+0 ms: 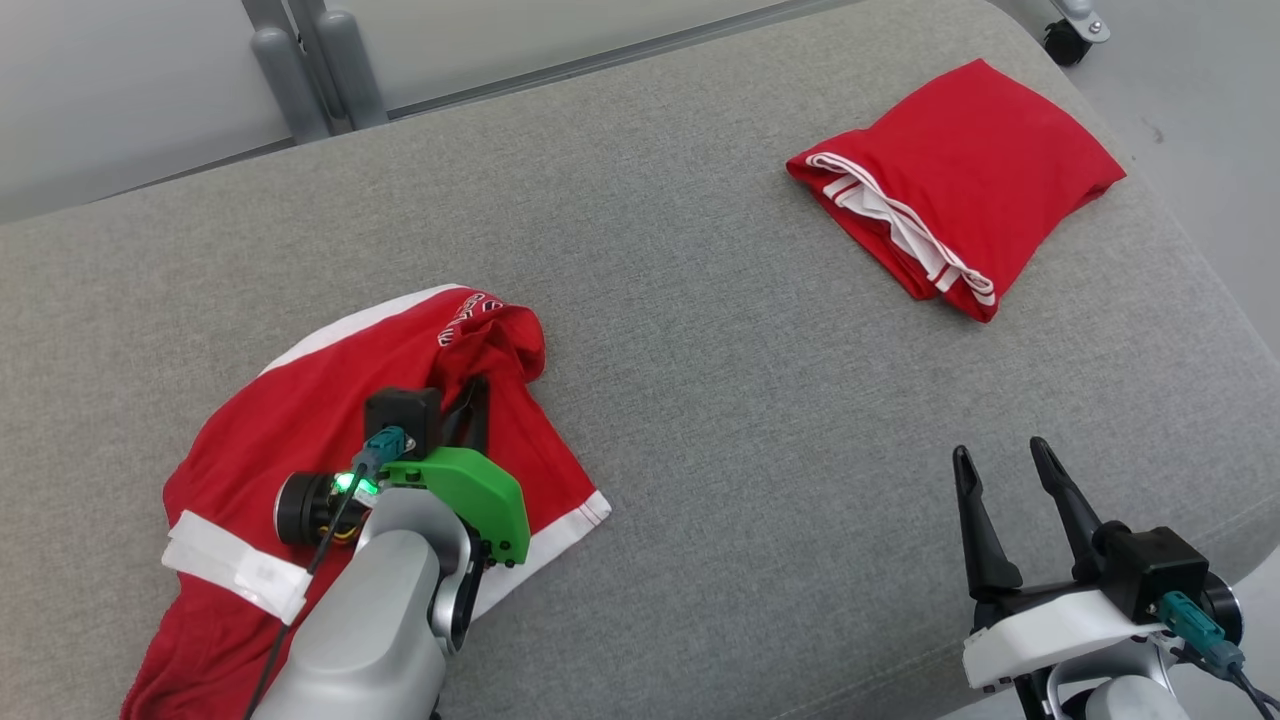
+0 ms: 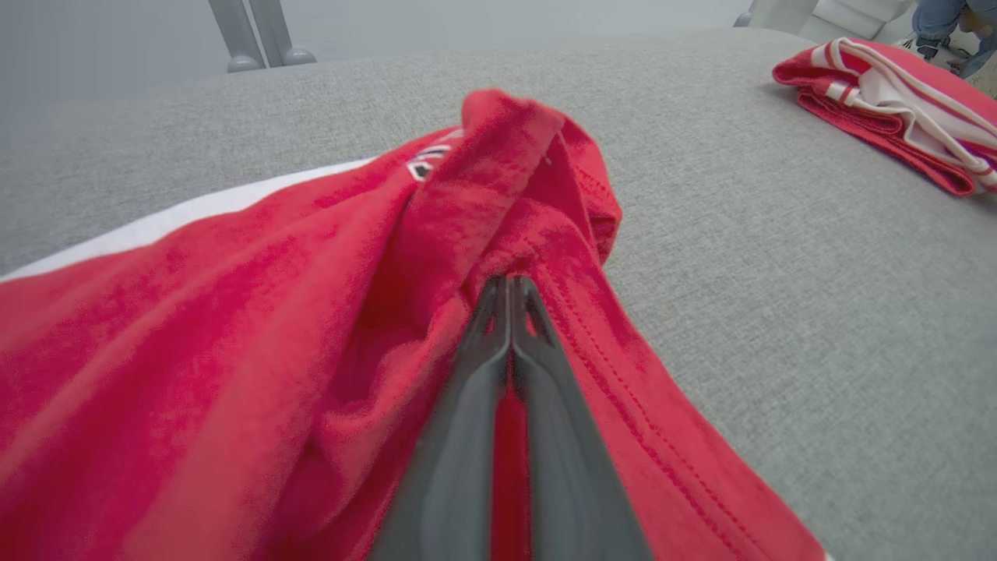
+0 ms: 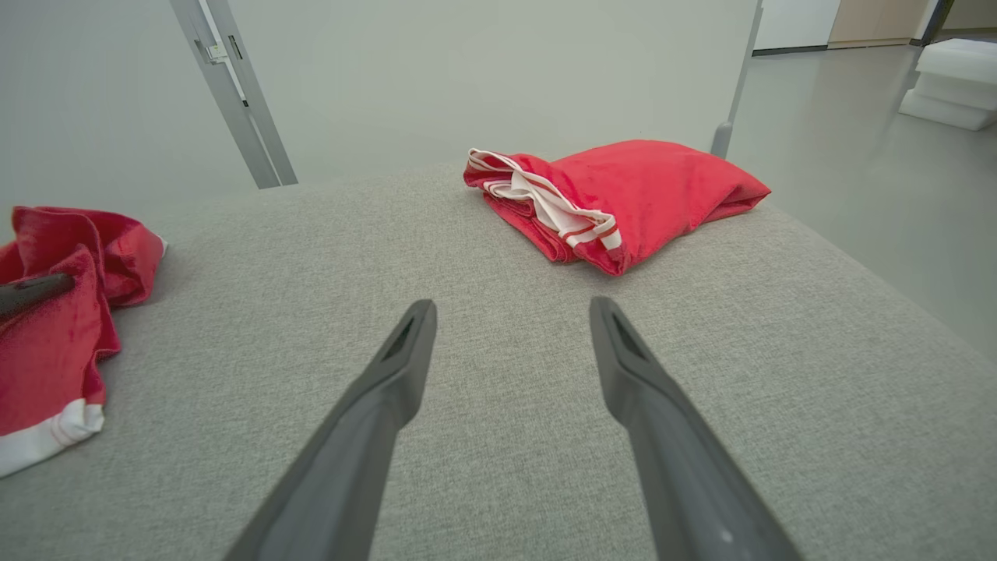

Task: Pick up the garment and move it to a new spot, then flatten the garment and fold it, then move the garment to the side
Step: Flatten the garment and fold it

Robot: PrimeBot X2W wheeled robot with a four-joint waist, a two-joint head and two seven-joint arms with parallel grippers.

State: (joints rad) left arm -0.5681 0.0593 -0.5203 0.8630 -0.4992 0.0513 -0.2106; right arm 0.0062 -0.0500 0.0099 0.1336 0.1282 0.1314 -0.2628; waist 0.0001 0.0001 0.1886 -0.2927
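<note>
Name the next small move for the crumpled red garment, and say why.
Probably open the left gripper for a grasp: it is nearly shut and holds no fold of the crumpled garment, which lies bunched on the grey surface. The right gripper is open and apart from it, holding nothing.

No word, number or brand can be read anywhere. Some white marks (image 1: 470, 312) are printed on the red garment (image 1: 300, 420), close to its bunched-up top edge in the head view, but they are letters creased into the cloth and cannot be made out as a word. In the left wrist view the same marks are seen as a small black-and-white shape partly hidden by a fold, and nothing can be read from it either.
</note>
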